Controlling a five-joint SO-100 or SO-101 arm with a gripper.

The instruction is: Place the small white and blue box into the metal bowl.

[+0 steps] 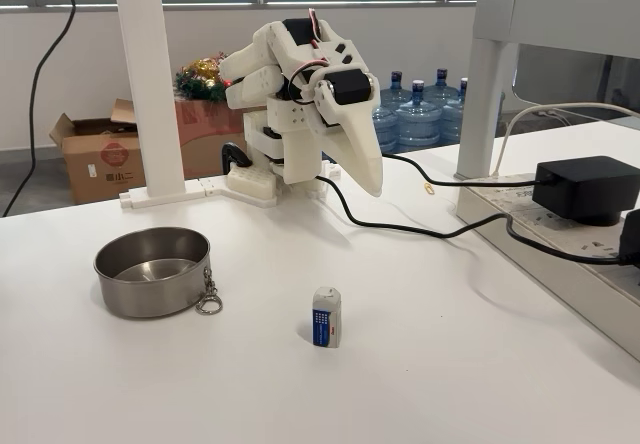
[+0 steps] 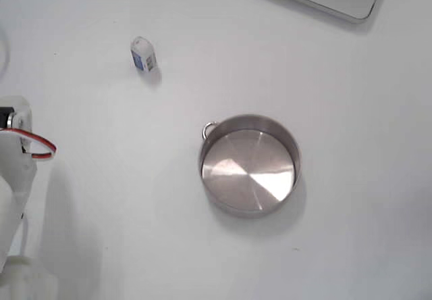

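Your gripper [image 1: 365, 169] hung folded, fingers together, holding nothing. The small white and blue box [image 1: 326, 316] stood upright nearer the camera, right of the metal bowl [image 1: 152, 272].

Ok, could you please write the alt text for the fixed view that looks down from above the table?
A round metal bowl, nothing inside it, stands on a white table, and a small white and blue box stands apart from it toward the upper left. Part of the white robot arm, with a red wire, enters at the left edge.
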